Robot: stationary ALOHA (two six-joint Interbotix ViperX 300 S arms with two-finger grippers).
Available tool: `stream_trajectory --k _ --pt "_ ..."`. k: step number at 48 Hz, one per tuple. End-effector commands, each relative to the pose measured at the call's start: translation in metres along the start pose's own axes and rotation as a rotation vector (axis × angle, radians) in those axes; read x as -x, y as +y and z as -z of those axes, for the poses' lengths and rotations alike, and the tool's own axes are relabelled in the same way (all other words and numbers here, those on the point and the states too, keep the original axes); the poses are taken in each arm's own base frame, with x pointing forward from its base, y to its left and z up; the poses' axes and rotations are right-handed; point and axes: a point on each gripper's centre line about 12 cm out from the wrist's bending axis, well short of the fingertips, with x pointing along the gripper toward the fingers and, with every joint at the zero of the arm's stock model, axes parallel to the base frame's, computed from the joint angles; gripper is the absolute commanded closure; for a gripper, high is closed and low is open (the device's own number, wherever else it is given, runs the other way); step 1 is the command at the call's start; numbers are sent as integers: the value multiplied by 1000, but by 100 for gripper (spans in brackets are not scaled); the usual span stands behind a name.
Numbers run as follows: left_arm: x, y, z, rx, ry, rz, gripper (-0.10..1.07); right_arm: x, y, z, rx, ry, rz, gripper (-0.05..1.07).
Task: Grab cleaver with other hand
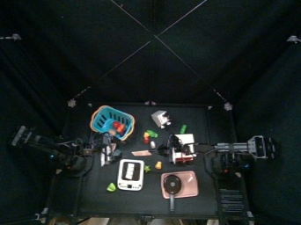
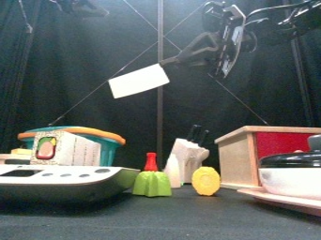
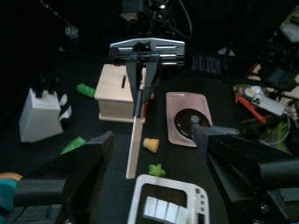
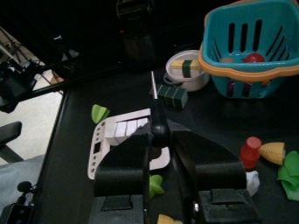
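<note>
1. While the cleaver (image 2: 139,82) hangs in mid-air in the upper middle of the front view, only the right gripper (image 2: 226,49) carries it, with its jaws closed narrowly on the dark handle and the pale blade slanting down toward the left of that frame.

2. The main risk, as I judge it, is a clash at the handover. If the left gripper (image 3: 149,144) closes on the thin blade instead of a firm part, the cleaver could twist or slide out.

3. A second risk is timing. If the right gripper lets go before the other has a sure hold, the cleaver would likely fall onto the crowded table (image 1: 141,200), where the white device (image 2: 56,180), the blue basket (image 1: 111,119) and the pink tray (image 1: 179,185) lie below.

4. The left gripper stands wide open and empty. In the left wrist view its two dark jaws spread across the lower frame.

5. In that view the cleaver (image 3: 136,131) shows edge-on as a thin pale strip running from the middle of the frame down toward the gap between the jaws. Its lower end is near the gap, but I cannot tell whether it lies between the jaws yet, and nothing shows contact.

6. In the right wrist view the blade (image 4: 153,87) appears as a thin line rising from between that gripper's jaws at the centre.
</note>
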Motion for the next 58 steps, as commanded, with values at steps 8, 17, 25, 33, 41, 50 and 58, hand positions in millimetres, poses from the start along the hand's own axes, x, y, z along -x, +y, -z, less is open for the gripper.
stream_trajectory --k 8,17,25,33,41,50,58 --pt "-11 12 33 -23 -168 90 -5 3 8 -20 21 -63 -30 51" --pt "-15 29 63 29 -195 82 -5 3 10 -23 25 -81 -44 51" --pt "-16 31 80 33 -198 99 -5 4 13 -25 36 -105 -71 51" --pt "-17 28 91 16 -200 124 -5 5 15 -28 42 -125 -89 51" --pt "-24 28 100 -30 -178 126 -5 4 16 -29 42 -131 -94 51" --pt "-32 29 103 -11 -176 121 -5 5 18 -31 44 -148 -108 51" --pt "-31 30 107 12 -196 114 -5 5 19 -32 50 -161 -122 51"
